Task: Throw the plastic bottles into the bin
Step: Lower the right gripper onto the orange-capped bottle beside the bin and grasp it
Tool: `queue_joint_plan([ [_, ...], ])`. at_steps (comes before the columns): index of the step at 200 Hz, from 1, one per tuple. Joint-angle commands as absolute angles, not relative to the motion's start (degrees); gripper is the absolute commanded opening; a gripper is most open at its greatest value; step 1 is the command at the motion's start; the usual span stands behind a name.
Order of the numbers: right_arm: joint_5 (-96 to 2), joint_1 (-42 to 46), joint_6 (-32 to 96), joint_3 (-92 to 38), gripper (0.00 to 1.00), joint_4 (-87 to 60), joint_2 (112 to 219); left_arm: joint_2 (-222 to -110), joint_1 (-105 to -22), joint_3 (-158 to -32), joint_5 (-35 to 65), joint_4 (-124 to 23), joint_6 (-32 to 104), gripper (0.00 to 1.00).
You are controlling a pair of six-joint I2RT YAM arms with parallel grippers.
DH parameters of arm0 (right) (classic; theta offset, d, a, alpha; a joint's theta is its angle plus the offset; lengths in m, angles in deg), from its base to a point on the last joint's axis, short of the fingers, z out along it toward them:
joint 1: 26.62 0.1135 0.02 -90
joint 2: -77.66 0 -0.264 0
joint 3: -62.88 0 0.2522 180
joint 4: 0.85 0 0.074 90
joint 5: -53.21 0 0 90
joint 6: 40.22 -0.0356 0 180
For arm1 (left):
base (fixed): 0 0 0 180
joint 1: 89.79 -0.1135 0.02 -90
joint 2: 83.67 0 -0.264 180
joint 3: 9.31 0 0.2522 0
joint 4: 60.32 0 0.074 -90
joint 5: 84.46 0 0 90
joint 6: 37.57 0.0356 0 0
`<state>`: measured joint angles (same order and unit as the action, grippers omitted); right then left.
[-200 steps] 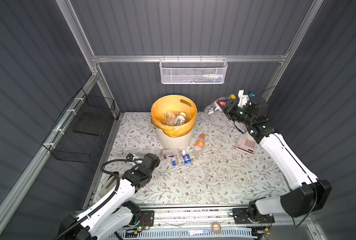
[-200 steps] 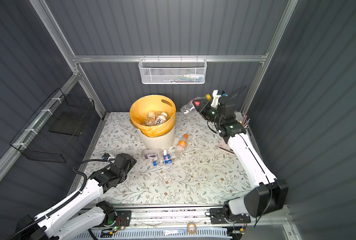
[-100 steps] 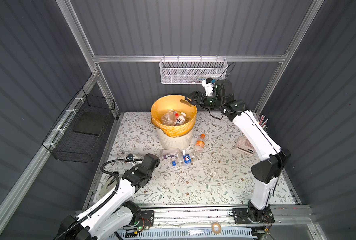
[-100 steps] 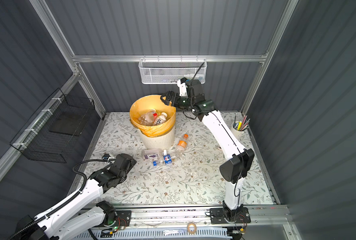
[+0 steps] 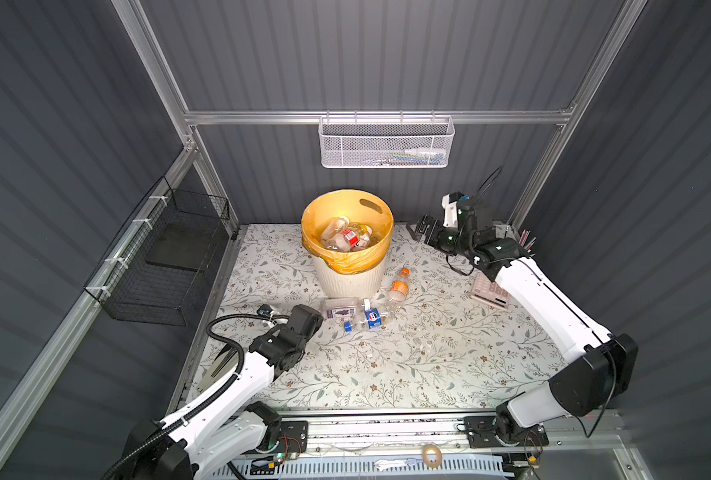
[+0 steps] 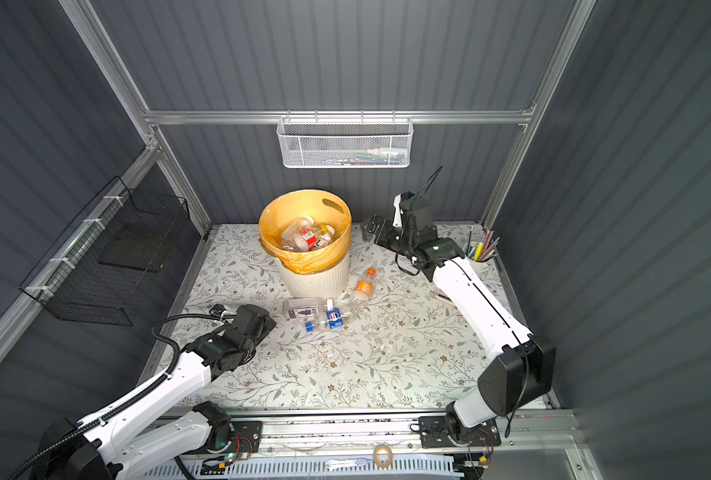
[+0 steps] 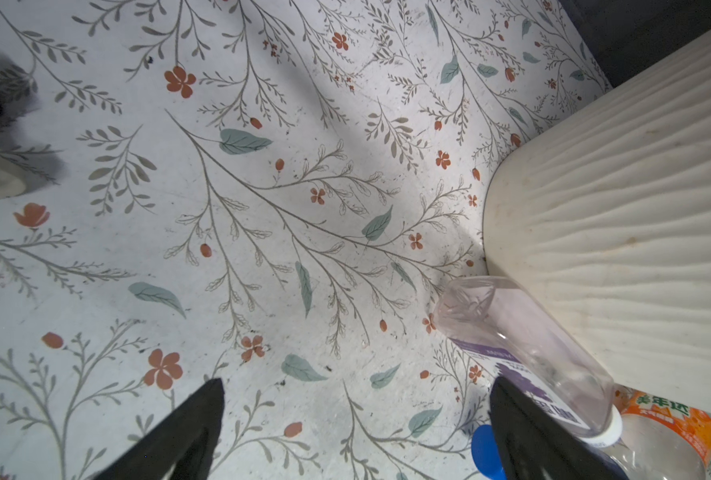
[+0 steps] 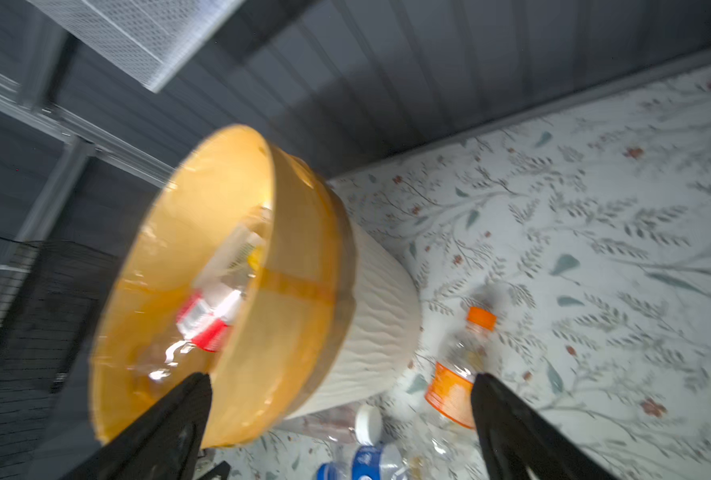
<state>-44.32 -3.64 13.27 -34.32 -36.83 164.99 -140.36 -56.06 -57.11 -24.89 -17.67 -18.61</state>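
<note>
Right hand [image 5: 422, 230] hangs in the air with its fingers spread wide and nothing between them, just beside the bin's rim rather than over it. Left hand [image 7: 357, 384] is spread as wide and is also empty, low over the floral counter [image 5: 407, 365], whose bare surface runs beneath it. Between the two hands stands the bin [image 5: 351, 284], upright, its orange liner folded over the rim so the mouth is open to drops from above; the right hand's wrist view looks straight into it. Inside lies a heap of bottles [image 5: 347, 237], so most of the job seems done. A small cluster lies on the counter at the bin's foot, nearer the left hand than the right. The purple-labelled bottle [image 7: 524, 345] lies on its side against the bin wall, right by one left finger, probably the easiest next pick. The orange-labelled bottle [image 5: 399, 286] lies beyond it, and the blue-labelled bottle [image 5: 370, 318] is alongside.
</note>
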Motion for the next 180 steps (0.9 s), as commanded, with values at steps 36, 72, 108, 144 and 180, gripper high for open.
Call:
queue_joint_plan([
  [36,-41.04,-5.03,11.83,-30.63,0.99,-42.63,171.89,-140.18,-55.87,-56.09,-23.28,-20.93,-18.5,0.99],
  [72,-45.06,-5.18,7.49,-29.14,0.99,-41.1,177.49,-139.67,-55.87,-56.82,-24.33,-18.68,-17.89,0.99],
  [108,-48.36,-4.88,4.93,-28.32,0.99,-39.16,181.78,-139.38,-55.87,-56.08,-24.38,-19.27,-18.06,0.99],
  [144,-49.49,-3.52,4.35,-28.93,0.99,-38.39,185.5,-141.27,-55.87,-56.88,-23.69,-19.99,-17.09,0.99],
  [180,-50.67,-2.73,4.15,-30.44,0.98,-38.36,188.96,-142.88,-55.87,-58.22,-23.03,-20.08,-15.42,0.99],
])
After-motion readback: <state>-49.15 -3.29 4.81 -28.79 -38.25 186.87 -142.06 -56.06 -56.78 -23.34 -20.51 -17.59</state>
